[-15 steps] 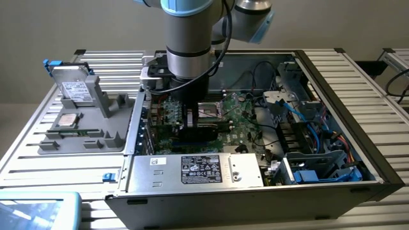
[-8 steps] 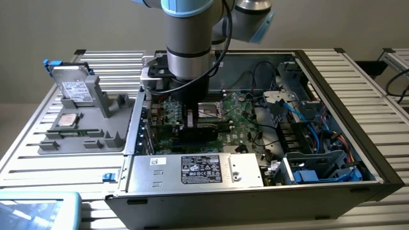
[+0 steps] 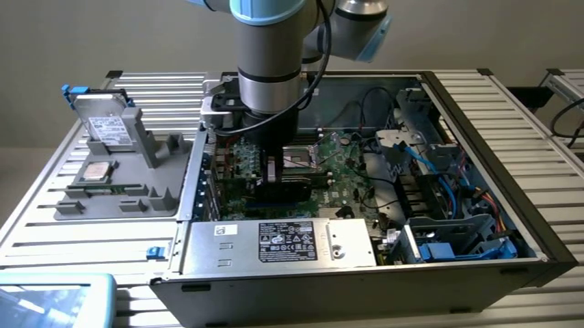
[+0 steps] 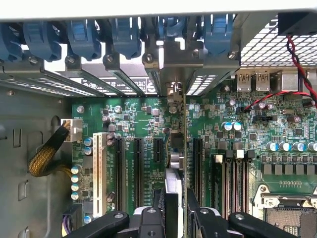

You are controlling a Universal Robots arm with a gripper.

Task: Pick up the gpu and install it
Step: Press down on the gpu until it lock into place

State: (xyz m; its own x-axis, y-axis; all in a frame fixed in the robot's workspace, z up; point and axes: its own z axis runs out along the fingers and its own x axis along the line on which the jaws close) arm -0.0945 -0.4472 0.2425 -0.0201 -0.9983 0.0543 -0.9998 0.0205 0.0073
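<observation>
The gpu point(image 4: 184, 130) is a thin black card seen edge-on, standing upright between the black expansion slots point(image 4: 137, 168) of the motherboard point(image 4: 133, 119). Its silver bracket end point(image 4: 173, 92) reaches toward the rear slot openings of the case. My gripper point(image 4: 177, 197) is shut on the card's near end, with one black finger point(image 4: 161, 201) on each side of it. In the exterior view the gripper point(image 3: 271, 172) hangs low inside the open computer case point(image 3: 538, 239), just over the motherboard point(image 3: 342, 171), and it hides most of the card.
Blue latches point(image 4: 79, 37) line the rear slot covers. A yellow-sleeved cable point(image 4: 44, 156) and the CPU socket point(image 4: 287, 213) flank the slots. The power supply point(image 3: 278, 242) sits along the case's near edge in the exterior view, with blue cables point(image 3: 429, 171) toward the right. A grey tray point(image 3: 128, 201) holds a hard drive point(image 3: 105, 126).
</observation>
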